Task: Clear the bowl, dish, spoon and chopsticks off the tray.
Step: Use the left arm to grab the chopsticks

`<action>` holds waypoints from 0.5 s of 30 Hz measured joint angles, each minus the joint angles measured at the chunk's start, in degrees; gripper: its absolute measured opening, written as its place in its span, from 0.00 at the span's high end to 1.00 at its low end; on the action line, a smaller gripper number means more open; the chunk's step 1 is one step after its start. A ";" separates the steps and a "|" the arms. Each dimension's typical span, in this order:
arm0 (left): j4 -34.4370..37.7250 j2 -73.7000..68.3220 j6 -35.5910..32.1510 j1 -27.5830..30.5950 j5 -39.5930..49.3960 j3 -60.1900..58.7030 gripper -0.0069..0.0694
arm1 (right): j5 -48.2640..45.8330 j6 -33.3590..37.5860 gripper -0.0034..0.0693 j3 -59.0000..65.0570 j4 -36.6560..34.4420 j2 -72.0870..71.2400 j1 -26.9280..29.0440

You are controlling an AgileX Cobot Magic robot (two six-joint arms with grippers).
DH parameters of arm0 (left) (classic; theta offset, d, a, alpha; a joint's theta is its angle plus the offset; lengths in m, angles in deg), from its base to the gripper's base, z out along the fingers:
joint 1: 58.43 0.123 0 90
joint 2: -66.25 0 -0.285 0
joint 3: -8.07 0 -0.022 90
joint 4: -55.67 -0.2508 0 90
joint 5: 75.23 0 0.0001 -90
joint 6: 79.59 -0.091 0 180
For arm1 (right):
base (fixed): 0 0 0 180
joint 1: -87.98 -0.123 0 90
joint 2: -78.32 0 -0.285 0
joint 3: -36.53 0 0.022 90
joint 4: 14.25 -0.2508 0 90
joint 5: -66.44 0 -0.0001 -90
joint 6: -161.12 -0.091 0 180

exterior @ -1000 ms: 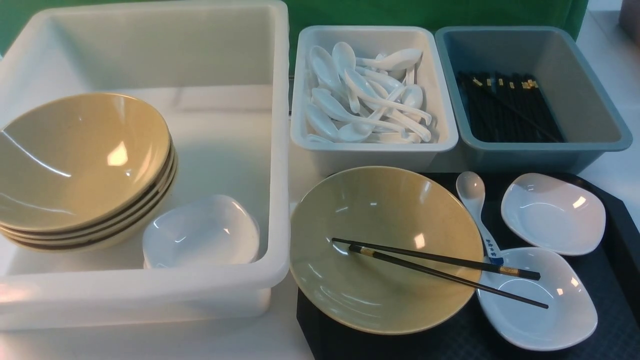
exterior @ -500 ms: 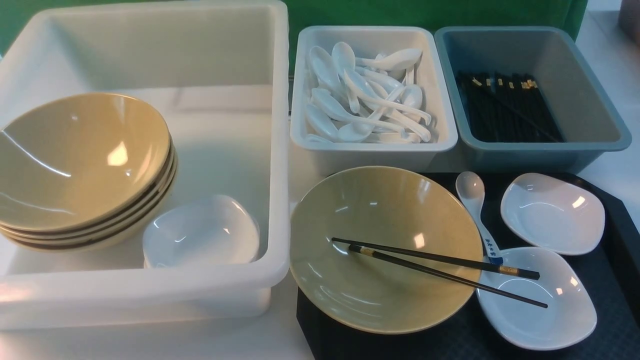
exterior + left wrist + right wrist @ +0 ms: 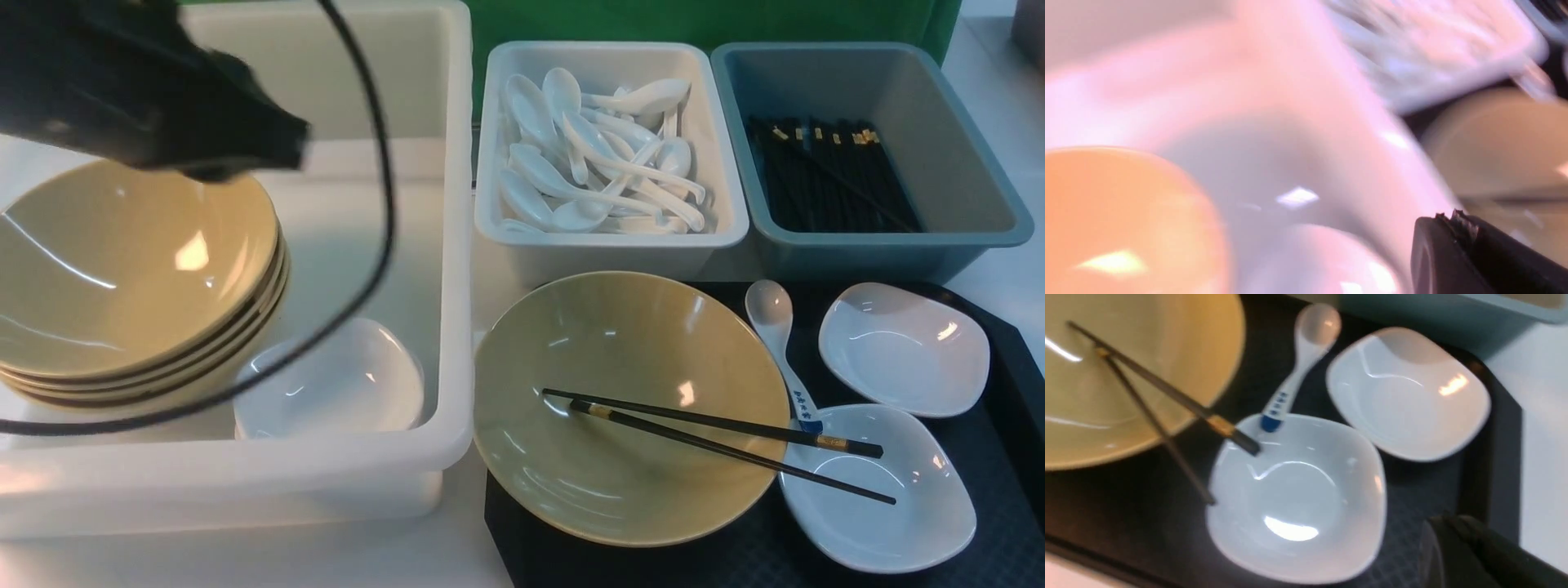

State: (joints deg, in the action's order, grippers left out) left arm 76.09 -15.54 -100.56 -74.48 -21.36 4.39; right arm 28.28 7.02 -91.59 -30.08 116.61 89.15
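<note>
The mustard-yellow bowl sits on the left part of the black tray. The black chopsticks lie across the bowl, with their ends over the nearer white dish. The blue-tipped spoon lies between the bowl and the farther dish, its handle on the nearer dish's rim. My left gripper is shut and empty above the big white tub, and its wrist view is blurred. My right gripper is shut and empty over the tray's right side, beside the nearer dish. It does not show in the front view.
A large white tub on the left holds a stack of yellow bowls and white dishes. Behind the tray stand a white tub of plain spoons and a blue-grey tub of chopsticks.
My left arm has come into the front view from the upper left, over the big tub. Nothing on the tray has moved.
</note>
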 joint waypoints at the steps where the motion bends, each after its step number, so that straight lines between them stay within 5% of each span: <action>1: 3.98 -3.28 -4.57 -2.64 1.21 0.44 0.92 | 0.78 2.76 0.91 0.00 -2.12 0.41 0.00; 7: 11.47 -12.53 -17.85 -12.37 -1.20 1.21 0.90 | 6.14 5.11 0.91 2.09 -4.36 0.92 0.00; 15: 5.34 -21.38 -31.02 -22.52 -7.64 3.37 0.70 | 7.70 5.18 0.91 2.95 -4.82 0.92 0.00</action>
State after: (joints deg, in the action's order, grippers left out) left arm 81.43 -36.92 -131.58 -97.00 -29.01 7.76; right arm 35.98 12.20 -88.64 -34.89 117.53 89.15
